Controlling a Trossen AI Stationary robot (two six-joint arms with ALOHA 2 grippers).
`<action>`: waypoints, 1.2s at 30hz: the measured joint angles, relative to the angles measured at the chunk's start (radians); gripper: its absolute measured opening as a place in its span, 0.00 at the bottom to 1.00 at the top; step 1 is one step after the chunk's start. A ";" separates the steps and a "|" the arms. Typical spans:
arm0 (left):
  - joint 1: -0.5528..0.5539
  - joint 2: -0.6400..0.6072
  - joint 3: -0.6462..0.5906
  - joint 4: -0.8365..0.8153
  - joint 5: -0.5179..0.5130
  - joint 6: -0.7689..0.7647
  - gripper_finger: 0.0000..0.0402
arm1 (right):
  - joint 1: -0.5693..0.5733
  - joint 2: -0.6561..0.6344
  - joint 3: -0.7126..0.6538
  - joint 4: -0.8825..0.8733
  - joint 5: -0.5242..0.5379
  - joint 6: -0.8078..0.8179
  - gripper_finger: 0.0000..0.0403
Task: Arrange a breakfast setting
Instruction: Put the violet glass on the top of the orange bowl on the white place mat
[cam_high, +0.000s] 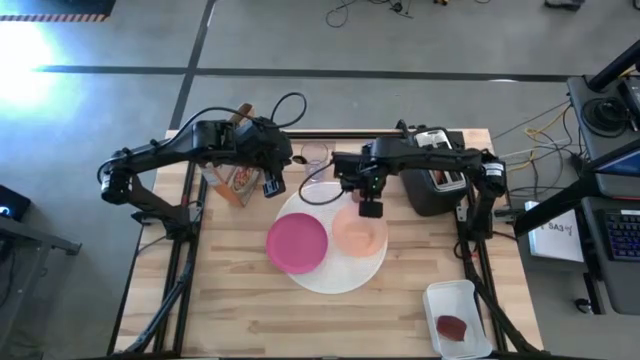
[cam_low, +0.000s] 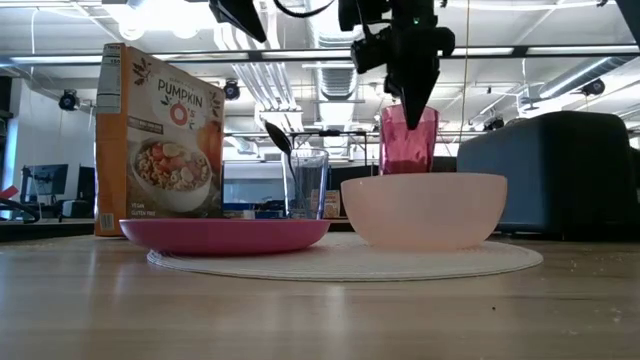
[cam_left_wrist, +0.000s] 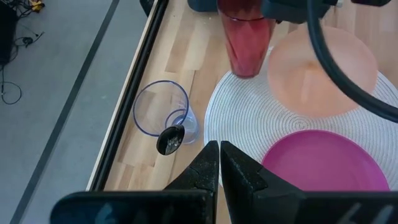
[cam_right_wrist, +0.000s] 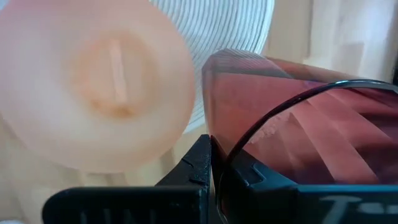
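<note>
Nearest, in the low view, a large white round mat (cam_low: 345, 262) is laid flat on the wooden table (cam_low: 320, 310). Upon it are set a magenta plate (cam_low: 225, 235) and, just beside it, a peach bowl (cam_low: 424, 210) — both upright and empty.

Behind these, a small clear glass (cam_low: 308, 185) is stood on the bare wood just off the mat's far edge; a black spoon (cam_left_wrist: 170, 139) is leaned inside it, bowl end upward. An orange cereal box (cam_low: 160, 140) is stood upright at the far left, beside the plate.

The translucent pink cup (cam_low: 408, 140) is held by the right gripper (cam_right_wrist: 214, 165), whose jaws are closed narrowly on its rim, one finger inside. Its base is hidden behind the bowl, so contact with the table cannot be confirmed.

The left gripper (cam_left_wrist: 219, 163) is parked above the glass and the mat's edge, its jaws pressed together on nothing.

Step in hand, as judged — placement of the cup at the mat's far edge. The next move would call for a level set-down, then a release and a straight lift clear of the rim.
</note>
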 joint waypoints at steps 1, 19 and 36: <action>0.000 0.000 0.000 0.000 0.000 0.000 0.00 | 0.005 0.000 0.000 0.009 0.006 -0.006 0.02; 0.000 0.000 0.000 -0.004 0.000 0.000 0.00 | 0.019 0.071 0.000 0.048 0.005 -0.083 0.02; 0.000 0.000 0.000 -0.010 0.000 0.003 0.00 | 0.018 0.076 0.001 0.070 0.006 -0.105 0.15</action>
